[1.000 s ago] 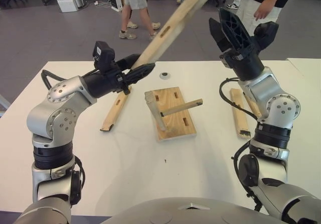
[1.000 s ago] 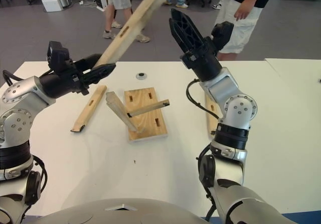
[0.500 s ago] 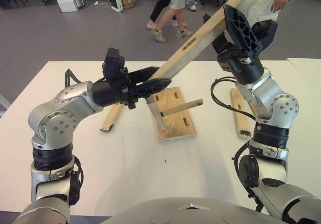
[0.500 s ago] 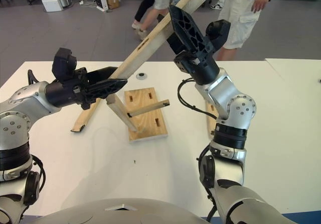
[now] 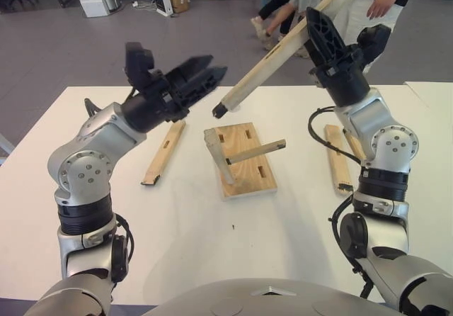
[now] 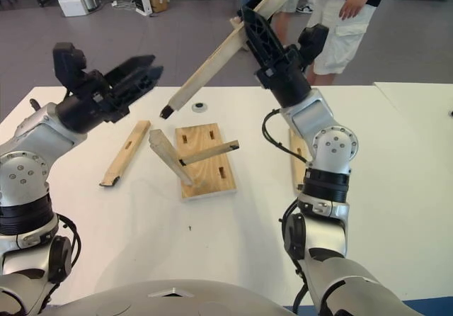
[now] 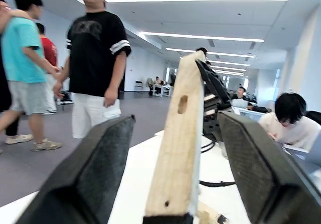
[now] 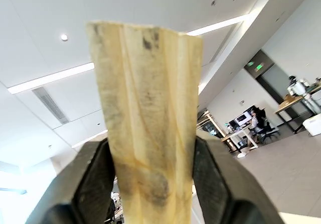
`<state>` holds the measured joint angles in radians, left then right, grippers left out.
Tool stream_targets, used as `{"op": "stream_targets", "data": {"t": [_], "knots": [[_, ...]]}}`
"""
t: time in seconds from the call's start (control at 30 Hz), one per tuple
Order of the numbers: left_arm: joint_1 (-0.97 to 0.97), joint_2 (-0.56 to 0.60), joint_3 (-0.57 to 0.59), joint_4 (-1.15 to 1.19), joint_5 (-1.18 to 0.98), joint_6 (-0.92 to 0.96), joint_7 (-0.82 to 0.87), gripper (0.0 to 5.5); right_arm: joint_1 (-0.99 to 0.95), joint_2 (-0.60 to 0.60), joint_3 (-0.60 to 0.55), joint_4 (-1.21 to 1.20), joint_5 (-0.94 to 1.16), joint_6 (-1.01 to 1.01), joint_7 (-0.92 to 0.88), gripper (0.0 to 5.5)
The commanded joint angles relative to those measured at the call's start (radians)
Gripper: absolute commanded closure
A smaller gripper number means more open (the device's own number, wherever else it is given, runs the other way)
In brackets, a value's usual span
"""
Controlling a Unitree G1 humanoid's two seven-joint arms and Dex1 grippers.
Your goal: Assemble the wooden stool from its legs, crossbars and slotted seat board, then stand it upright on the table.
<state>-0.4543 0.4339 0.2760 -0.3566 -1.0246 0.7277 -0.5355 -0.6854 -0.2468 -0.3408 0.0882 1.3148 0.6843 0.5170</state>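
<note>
Stool leg [image 5: 276, 52] up in the air, which gripper's actually got it? (mik)

Right gripper [image 5: 316, 24], for sure. Both its fingers [image 8: 95, 184] are squeezed flat against the leg's top end, one each side, so it's properly clamped. From that grip the wood slopes down toward the robot's left, with the dark-capped lower end hanging free over the table [image 5: 177, 238]. (tess)

And the left gripper [image 5: 217, 65]? Looks close. (mik)

Close but not on it. Its fingers [image 7: 85, 184] are spread wide, with nothing touching the pads. The leg's lower end sits just past its fingertips and a bit lower, with a gap. From that wrist camera the leg lines up between the two open fingers, slot hole facing the lens. (tess)

What's underneath? (mik)

Below and just right of the left gripper, the seat board [image 5: 256, 180] lies flat on the table. A fitted leg [image 5: 216, 153] sticks up tilted out of it, and a crossbar [image 5: 258, 150] pokes off that leg over the board. Under the left arm there's a loose leg [image 5: 164, 151] flat on the table, beside the board but not touching it. Well below the right gripper, by its arm, two more wooden pieces [image 5: 337, 159] lie side by side. A small round thing [image 5: 232, 106] sits just behind the board, can't tell what it is. (tess)
</note>
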Motion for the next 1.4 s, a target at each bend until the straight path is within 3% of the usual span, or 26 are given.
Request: {"op": "stream_targets", "data": {"t": [0.03, 0.27, 0.53, 0.9, 1.2, 1.4], "knots": [[0.049, 0.025, 0.057, 0.048, 0.072, -0.070, 0.017, 2.29, -0.076, -0.102, -0.047, 0.110, -0.097, -0.062, 0.077, 3.34], [0.196, -0.070, -0.064, 0.023, 0.386, -0.265, 0.164, 2.29, 0.004, -0.274, 0.051, 0.302, -0.468, -0.287, 0.397, 3.34], [0.502, -0.177, -0.270, 0.174, 0.579, -0.277, 0.218, 2.29, 0.177, -0.253, 0.089, 0.382, -0.526, -0.354, 0.807, 3.35], [0.514, -0.204, -0.275, 0.259, 0.630, -0.334, 0.180, 2.29, 0.200, -0.173, 0.120, 0.454, -0.589, -0.381, 0.911, 3.35], [0.520, -0.217, -0.277, 0.266, 0.641, -0.334, 0.169, 2.29, 0.142, -0.179, 0.140, 0.599, -0.672, -0.442, 0.981, 3.35], [0.528, -0.234, -0.278, 0.274, 0.653, -0.342, 0.165, 2.29, 0.021, -0.223, 0.258, 0.670, -0.762, -0.481, 1.089, 3.36]]}}
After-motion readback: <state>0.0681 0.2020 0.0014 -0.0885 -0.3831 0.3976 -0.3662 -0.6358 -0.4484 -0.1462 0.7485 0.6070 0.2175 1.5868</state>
